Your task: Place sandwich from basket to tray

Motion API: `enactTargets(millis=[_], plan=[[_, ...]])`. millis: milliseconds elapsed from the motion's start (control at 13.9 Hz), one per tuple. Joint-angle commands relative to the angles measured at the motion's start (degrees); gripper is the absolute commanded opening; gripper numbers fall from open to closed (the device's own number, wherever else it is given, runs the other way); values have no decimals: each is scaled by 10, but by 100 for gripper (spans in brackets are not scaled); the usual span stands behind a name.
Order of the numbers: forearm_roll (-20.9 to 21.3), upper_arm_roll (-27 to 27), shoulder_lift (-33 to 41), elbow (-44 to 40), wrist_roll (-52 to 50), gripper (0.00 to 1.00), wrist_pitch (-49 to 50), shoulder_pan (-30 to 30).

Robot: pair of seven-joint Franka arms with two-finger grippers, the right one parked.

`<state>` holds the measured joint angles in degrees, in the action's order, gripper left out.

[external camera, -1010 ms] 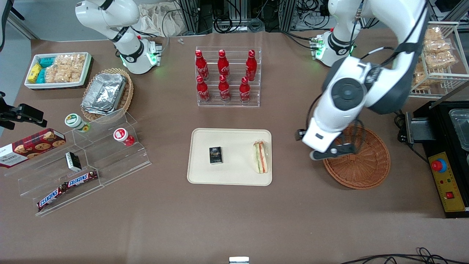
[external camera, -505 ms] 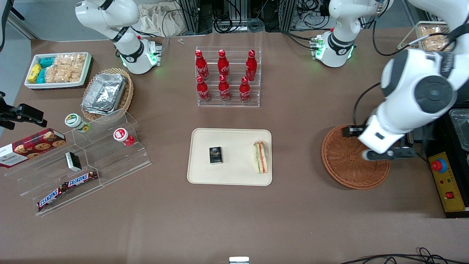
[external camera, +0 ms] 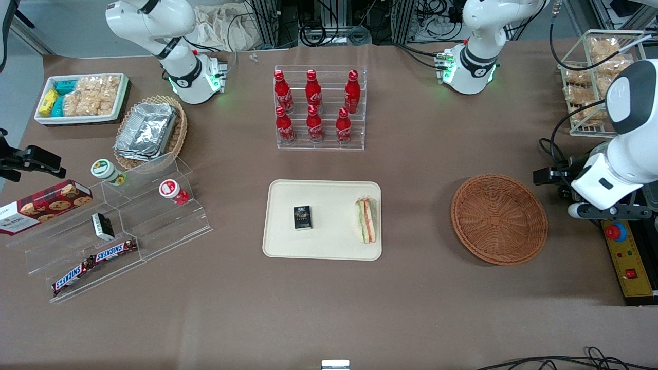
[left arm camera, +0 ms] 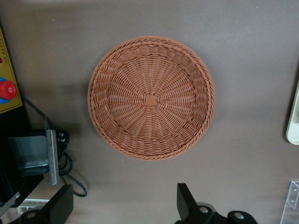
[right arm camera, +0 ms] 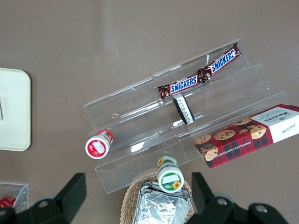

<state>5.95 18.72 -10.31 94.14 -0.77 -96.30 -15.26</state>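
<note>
The sandwich (external camera: 366, 220) lies on the cream tray (external camera: 329, 247), near the tray's edge toward the working arm's end. The reddish-brown wicker basket (external camera: 498, 219) is empty; it also shows in the left wrist view (left arm camera: 151, 98). My left gripper (external camera: 609, 209) hangs above the table edge beside the basket, at the working arm's end, over the black control box. In the left wrist view the gripper (left arm camera: 124, 200) is open wide and holds nothing. The tray's rim shows in the left wrist view (left arm camera: 294, 116) and in the right wrist view (right arm camera: 14, 112).
A small black box (external camera: 303, 217) lies on the tray. A rack of red bottles (external camera: 320, 108) stands farther from the camera than the tray. A wire rack of snacks (external camera: 601, 82) and a control box with a red button (external camera: 615, 232) are beside the gripper.
My left arm has swung from above the basket sideways toward its own end of the table. The basket is now uncovered. The sandwich and tray have not moved.
</note>
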Motion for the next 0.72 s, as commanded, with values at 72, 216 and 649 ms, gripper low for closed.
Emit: enactTargets(millis=[72, 216, 649], plan=[[-9, -69, 43, 33, 9, 100, 8, 82], [-9, -66, 37, 21, 4, 100, 9, 82], [-9, -47, 5, -35, -32, 100, 21, 83]])
